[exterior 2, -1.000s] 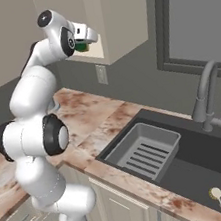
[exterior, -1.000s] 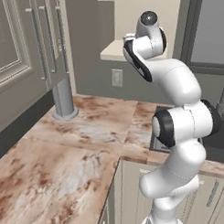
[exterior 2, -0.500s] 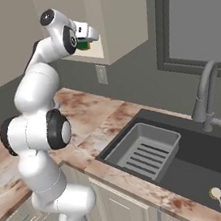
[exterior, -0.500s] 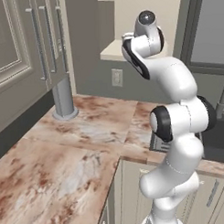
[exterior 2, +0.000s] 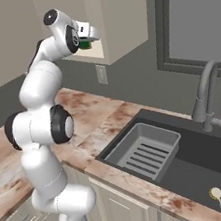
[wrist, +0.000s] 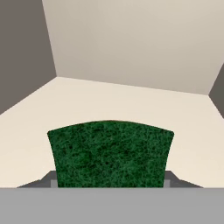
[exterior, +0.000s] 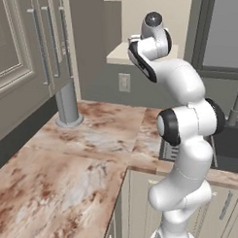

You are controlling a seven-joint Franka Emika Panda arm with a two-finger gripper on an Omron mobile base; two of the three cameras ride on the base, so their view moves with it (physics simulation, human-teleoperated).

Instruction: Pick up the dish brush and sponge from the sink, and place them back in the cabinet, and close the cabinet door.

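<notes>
1. Left base view: arm raised toward the cabinet (exterior: 138,51) at 12 o'clock; the hand is hidden behind the wrist.
2. Right base view: gripper (exterior 2: 89,37) at the cabinet mouth, pinching the sponge (exterior 2: 85,44). Dish brush (exterior 2: 215,193) lies in the sink (exterior 2: 200,151) at 5 o'clock.
3. Hand view: sponge (wrist: 110,154) clamped between both fingers, over the cream shelf (wrist: 26,127).

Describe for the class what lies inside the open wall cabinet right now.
The gripper holds the sponge just over the cabinet shelf; beyond it are bare cream walls. The shelf under the sponge is hidden.
</notes>
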